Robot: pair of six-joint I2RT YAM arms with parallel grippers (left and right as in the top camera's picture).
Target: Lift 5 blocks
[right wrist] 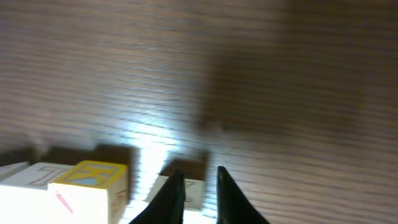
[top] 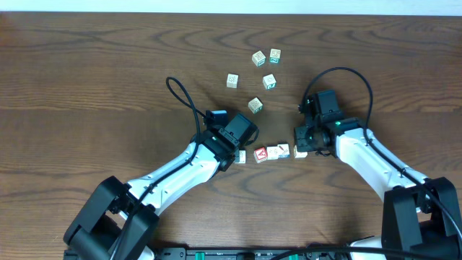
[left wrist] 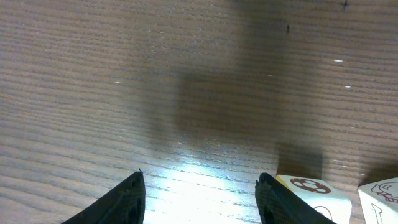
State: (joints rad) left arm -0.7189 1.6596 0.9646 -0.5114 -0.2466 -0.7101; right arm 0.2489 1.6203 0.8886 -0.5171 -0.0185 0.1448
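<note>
Holding left gripper [left wrist: 200, 176] jaws apart, empty, over the brown wood-grain table [left wrist: 124, 74]. Showing right gripper [right wrist: 199, 173] jaws almost together, grip impossible to tell. Sitting in a row between both: five small wooden alphabet cubes [top: 273, 152]; lying scattered beyond, five similar printed cubes [top: 255, 105].

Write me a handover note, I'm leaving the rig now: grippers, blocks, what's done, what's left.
Left gripper: open, empty, at the row's left end.
Right gripper: nearly shut, nothing between the fingers, at the row's right end.
Blocks: row between the grippers, red A in it; five more scattered beyond.
Done: nothing lifted; all on the table.
Left: probably squeeze the row end to end, then lift.
</note>
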